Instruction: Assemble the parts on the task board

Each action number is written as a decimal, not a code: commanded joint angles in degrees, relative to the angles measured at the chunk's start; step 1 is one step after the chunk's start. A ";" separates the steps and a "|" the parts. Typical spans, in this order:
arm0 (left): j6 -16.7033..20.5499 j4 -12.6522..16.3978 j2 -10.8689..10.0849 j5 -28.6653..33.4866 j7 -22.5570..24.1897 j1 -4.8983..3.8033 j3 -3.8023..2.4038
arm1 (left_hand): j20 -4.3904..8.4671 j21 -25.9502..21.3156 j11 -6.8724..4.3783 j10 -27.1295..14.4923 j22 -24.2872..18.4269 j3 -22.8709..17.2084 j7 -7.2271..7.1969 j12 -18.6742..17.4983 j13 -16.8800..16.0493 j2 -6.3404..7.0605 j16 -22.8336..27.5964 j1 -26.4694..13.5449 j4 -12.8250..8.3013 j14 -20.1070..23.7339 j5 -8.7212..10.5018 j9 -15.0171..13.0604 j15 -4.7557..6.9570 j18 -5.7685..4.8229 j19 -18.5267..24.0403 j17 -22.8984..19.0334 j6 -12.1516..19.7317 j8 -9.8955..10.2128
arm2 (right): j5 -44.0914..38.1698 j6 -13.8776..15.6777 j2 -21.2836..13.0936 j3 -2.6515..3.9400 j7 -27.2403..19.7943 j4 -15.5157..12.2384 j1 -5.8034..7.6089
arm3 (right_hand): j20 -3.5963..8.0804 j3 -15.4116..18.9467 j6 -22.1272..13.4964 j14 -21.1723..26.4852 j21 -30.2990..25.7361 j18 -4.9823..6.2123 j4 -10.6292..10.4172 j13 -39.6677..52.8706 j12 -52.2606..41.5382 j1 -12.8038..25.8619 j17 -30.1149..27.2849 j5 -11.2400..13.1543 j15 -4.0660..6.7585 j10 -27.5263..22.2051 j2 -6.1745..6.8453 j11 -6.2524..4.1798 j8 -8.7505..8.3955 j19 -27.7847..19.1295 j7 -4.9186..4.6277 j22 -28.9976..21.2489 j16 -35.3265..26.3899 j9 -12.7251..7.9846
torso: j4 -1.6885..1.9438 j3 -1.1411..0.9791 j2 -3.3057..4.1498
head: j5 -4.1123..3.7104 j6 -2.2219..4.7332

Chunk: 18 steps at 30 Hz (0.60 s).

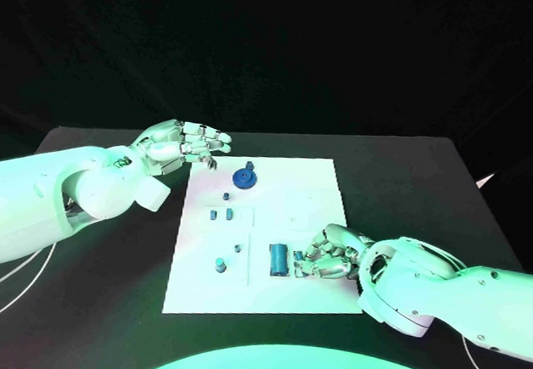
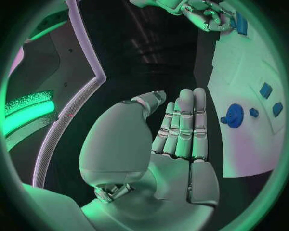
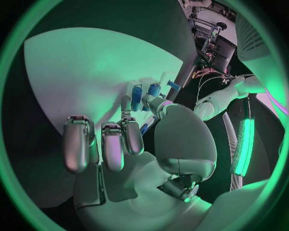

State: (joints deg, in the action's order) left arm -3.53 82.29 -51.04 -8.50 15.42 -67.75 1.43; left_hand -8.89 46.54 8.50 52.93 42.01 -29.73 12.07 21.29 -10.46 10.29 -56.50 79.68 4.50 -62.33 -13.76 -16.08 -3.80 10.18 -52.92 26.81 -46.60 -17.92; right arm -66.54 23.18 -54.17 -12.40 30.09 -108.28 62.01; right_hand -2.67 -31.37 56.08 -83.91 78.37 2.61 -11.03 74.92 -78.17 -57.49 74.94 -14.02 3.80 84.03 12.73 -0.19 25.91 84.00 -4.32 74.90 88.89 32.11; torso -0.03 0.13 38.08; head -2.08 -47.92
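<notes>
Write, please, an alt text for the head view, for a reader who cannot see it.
A white task board lies on a black table, with small blue parts on it. The right hand hovers at the board's near right edge beside a blue part; whether it holds anything is unclear. The left hand hovers, empty, at its far left corner.

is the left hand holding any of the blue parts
No, the left hand is flat with its fingers straight and its palm bare, off the edge of the task board and apart from the round blue part.
</notes>
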 commanded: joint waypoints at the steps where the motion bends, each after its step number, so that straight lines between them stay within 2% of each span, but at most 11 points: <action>1: -0.52 0.15 0.02 -0.05 0.74 -0.01 -0.03 | -0.15 -0.22 0.11 -0.32 -0.07 -0.03 0.72 0.28 -0.09 -0.27 0.33 0.48 -0.25 0.35 -0.12 0.08 0.02 0.37 -0.07 -0.10 0.33 -0.22 | -0.44 -1.05 0.14 -0.02 0.10 -0.02 -0.07 | -0.22 0.98 0.38 -5.55 -0.23 -0.33 -0.21 7.96 0.24 0.64 12.68 -1.04 -0.41 0.57 0.12 0.37 -0.39 1.66 -0.14 12.07 -0.22 -0.10 | 0.01 0.02 0.01 | -0.06 -0.01; 4: -0.63 0.15 0.01 -0.05 0.65 -0.01 -0.03 | -0.15 -0.22 0.11 -0.32 -0.07 -0.03 0.72 0.28 -0.09 -0.27 0.33 0.48 -0.25 0.35 -0.12 0.08 0.02 0.37 -0.07 -0.10 0.33 -0.22 | -0.75 -0.84 0.23 -0.01 -0.05 -0.03 -0.07 | -0.24 2.67 0.41 -5.54 -0.32 -0.32 -1.08 7.93 0.31 1.58 12.66 -0.77 -0.44 0.54 0.29 0.39 -0.49 1.64 -0.14 12.05 -0.23 -0.14 | 0.02 0.00 0.03 | -0.05 0.02; 7: -0.70 0.12 -0.01 -0.05 0.54 -0.01 -0.03 | -0.15 -0.22 0.11 -0.32 -0.07 -0.03 0.72 0.28 -0.09 -0.27 0.33 0.48 -0.25 0.35 -0.12 0.08 0.02 0.37 -0.07 -0.10 0.33 -0.22 | -0.71 -0.58 0.33 -0.01 -0.25 -0.15 -0.07 | -0.18 5.56 0.46 -5.54 -0.33 -0.32 -2.53 7.96 0.31 2.58 12.69 -2.85 -0.36 0.55 0.72 0.29 -0.56 1.64 -0.02 12.05 -0.22 -0.11 | 0.02 0.01 0.02 | -0.08 0.01; 10: -0.75 0.06 0.00 -0.05 0.44 -0.01 -0.03 | -0.14 -0.17 0.13 -0.32 -0.03 -0.03 0.74 0.38 -0.09 -0.27 0.32 0.54 -0.32 0.34 -0.12 0.10 0.02 0.35 -0.10 -0.11 0.34 -0.32 | -0.33 -0.45 0.43 -0.01 -0.42 -0.30 -0.08 | -0.13 7.99 0.47 -5.53 -0.45 -0.29 -4.01 7.99 0.30 3.04 12.64 -2.69 -0.30 0.56 0.79 0.23 -0.59 1.60 0.07 12.02 -0.25 -0.07 | 0.00 0.00 0.02 | -0.05 0.04; 18: -0.85 0.00 0.01 -0.05 0.24 -0.01 -0.03 | -0.14 -0.17 0.13 -0.32 -0.03 -0.03 0.74 0.38 -0.09 -0.27 0.32 0.54 -0.32 0.34 -0.12 0.10 0.02 0.35 -0.10 -0.11 0.34 -0.32 | -0.09 -0.38 0.00 -0.01 -0.69 -0.59 -0.08 | -0.11 8.58 0.47 -5.54 -0.43 -0.30 -4.45 8.00 0.30 3.02 12.65 -2.64 -0.29 0.57 0.69 0.21 -0.60 1.61 0.08 12.03 -0.24 -0.05 | -0.04 0.00 0.00 | -0.02 0.05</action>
State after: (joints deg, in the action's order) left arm -3.57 82.21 -51.08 -8.51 15.31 -67.75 1.43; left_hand -8.89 46.53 8.50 52.94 42.02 -29.73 12.07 21.29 -10.46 10.07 -56.50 79.90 4.50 -62.33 -13.76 -16.03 -3.80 10.18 -52.92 26.75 -46.60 -17.92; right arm -66.57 23.21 -54.11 -12.42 30.22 -108.65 61.99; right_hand -2.67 -23.15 56.07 -83.91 78.10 2.61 -15.50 74.92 -78.17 -55.11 74.93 -16.85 3.80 84.02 13.49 -0.19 25.49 84.00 -4.32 74.94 88.89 32.03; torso -0.03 0.13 38.08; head -2.11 -47.86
